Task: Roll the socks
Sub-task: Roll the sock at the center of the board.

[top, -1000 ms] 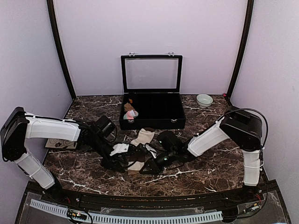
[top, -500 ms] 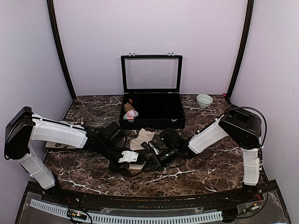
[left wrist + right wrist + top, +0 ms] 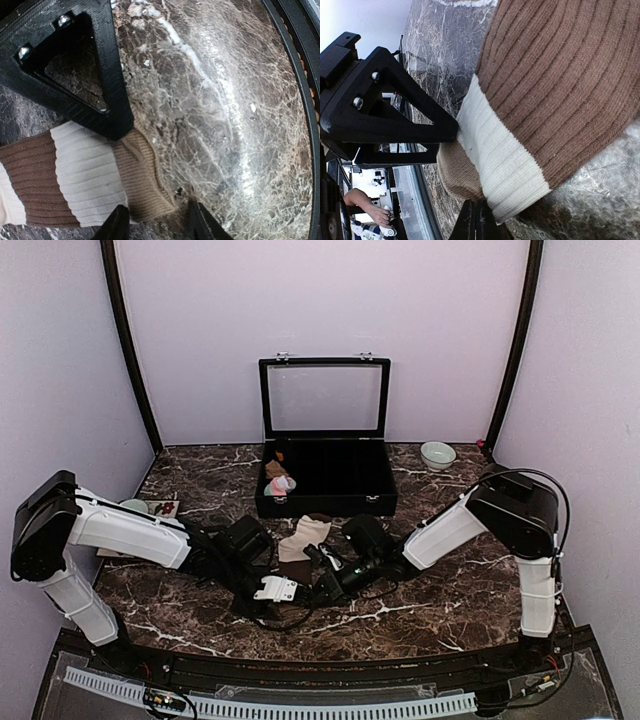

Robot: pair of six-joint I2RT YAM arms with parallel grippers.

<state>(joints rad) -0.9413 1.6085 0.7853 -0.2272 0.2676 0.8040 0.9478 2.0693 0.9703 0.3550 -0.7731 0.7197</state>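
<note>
left gripper [image 3: 159,224]: jaws parted, straddling the tan end of the banded sock [image 3: 90,175], not closed on it.
right gripper [image 3: 475,220]: jaws pressed together, tip resting where the white band meets the tan end; I cannot tell if any fabric is pinched.
banded sock: flat and unrolled on the table [image 3: 225,100], between both grippers, in front of the case [image 3: 345,502].
pink sock [image 3: 283,483]: in the case's left end, well apart.
risk, slip: closing on only the thin edge could let the knit pull free.
risk, drag: the smooth marble may let the whole sock slide instead of curling.
risk, clash: the fingertips work close together and could knock.
</note>
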